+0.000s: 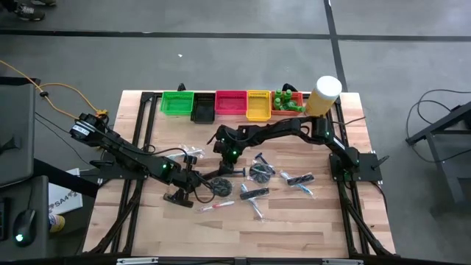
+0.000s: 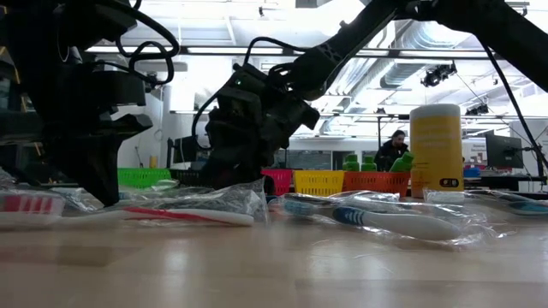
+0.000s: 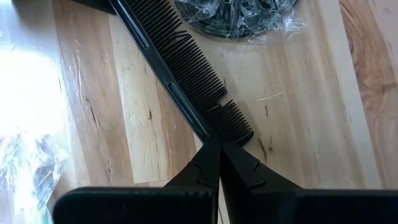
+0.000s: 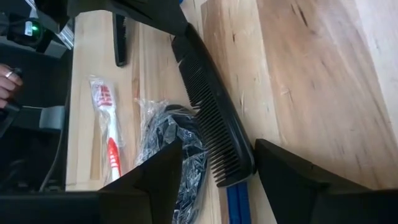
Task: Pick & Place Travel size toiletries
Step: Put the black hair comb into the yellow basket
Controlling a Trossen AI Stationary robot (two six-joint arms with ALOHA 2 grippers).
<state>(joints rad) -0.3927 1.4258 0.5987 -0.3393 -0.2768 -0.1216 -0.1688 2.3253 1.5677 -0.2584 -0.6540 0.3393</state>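
A black comb (image 3: 180, 68) stretches between my two grippers at the table's middle (image 1: 213, 175). My left gripper (image 3: 217, 146) is shut on one end of it. The comb's other end (image 4: 233, 165) lies between the open fingers of my right gripper (image 4: 219, 146), with a gap on each side. Beside that end sits a dark round disc in clear wrap (image 4: 180, 155). A red toothbrush in wrap (image 4: 109, 137) lies flat on the wood beyond it. My left gripper pinches the comb's end at its spine (image 3: 208, 134) between the tips of its two shut fingers. The fingers slant down from the table's left side and meet at an angle the comb, which turns off from their line, passing over the wrapped disc's edge (image 3: 242, 15).
Green (image 1: 176, 102), black (image 1: 203, 109), red (image 1: 230, 103), yellow (image 1: 257, 104) and orange (image 1: 288, 103) bins line the far edge, next to a pale-yellow cylinder (image 1: 324, 96). Another comb (image 1: 254, 193), a disc (image 1: 261, 171) and wrapped toothbrushes (image 1: 300, 180) lie at centre right. A person's hand (image 4: 6, 84) shows beyond the table.
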